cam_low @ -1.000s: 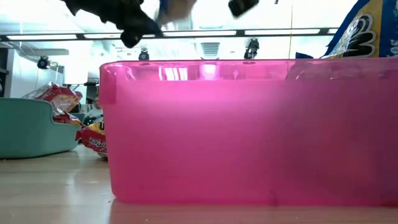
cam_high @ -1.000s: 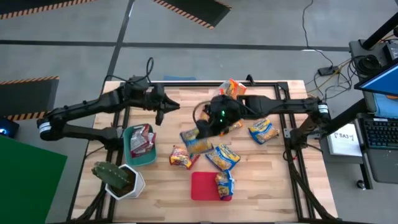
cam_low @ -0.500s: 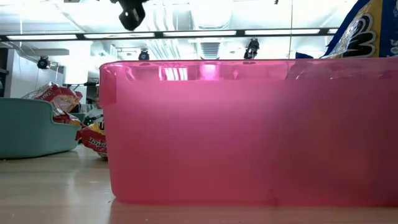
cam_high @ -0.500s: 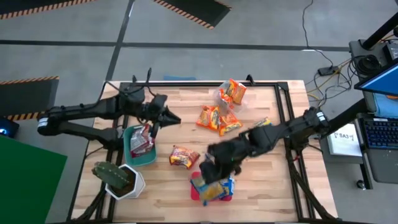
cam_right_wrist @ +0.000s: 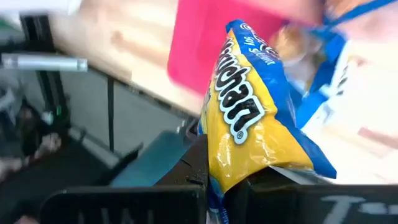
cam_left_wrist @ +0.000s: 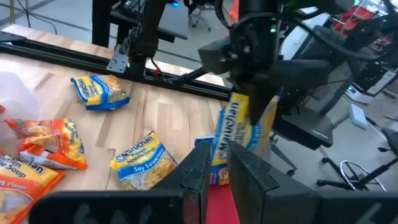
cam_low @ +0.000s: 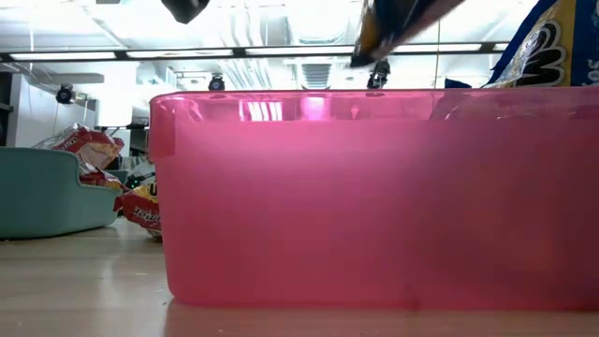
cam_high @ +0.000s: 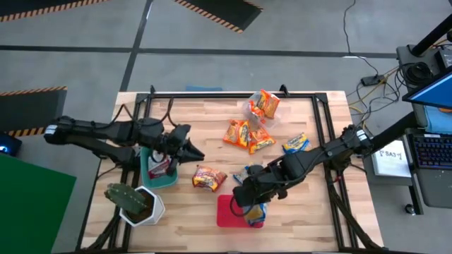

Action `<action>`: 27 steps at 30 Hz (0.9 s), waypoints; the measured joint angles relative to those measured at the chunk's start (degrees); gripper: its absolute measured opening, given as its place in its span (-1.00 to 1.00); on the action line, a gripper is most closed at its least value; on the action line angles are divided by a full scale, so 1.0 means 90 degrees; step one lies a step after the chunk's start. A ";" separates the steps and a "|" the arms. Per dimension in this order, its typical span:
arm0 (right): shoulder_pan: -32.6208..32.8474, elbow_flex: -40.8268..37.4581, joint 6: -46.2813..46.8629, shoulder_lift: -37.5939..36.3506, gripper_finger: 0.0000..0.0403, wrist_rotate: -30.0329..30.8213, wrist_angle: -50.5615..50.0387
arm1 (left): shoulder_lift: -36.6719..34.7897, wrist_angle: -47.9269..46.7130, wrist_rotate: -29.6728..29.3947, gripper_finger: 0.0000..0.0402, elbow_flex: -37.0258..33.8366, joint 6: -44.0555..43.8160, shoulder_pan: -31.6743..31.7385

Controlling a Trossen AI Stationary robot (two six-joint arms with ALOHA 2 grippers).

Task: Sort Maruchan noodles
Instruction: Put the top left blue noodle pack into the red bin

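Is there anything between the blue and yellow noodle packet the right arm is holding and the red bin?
Nothing visible. The right gripper holds the blue and yellow packet just above the red bin. One more blue and yellow packet already lies in the bin's right part; its left part is bare.

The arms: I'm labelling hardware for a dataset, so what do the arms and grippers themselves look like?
Both arms are black and slender, built of jointed tubular links. Each has a pale band near its base end. The right gripper sits below a boxy black wrist showing small green lights. The left gripper has two dark fingers, flat and angular.
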 joint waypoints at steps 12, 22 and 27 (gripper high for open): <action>0.0083 -0.0131 0.0252 0.0747 -0.94 0.0391 0.0241 | 0.0036 0.0006 -0.0277 -0.82 0.0000 -0.0048 -0.0106; 0.0078 -0.0131 0.0313 0.1316 -0.94 -0.0094 0.0260 | 0.0044 -0.0001 -0.0277 -0.82 0.0000 -0.0072 -0.0106; 0.0107 -0.0131 0.0392 0.1386 -0.94 -0.0300 0.0265 | 0.0044 -0.0006 -0.0275 -0.82 0.0000 -0.0094 -0.0106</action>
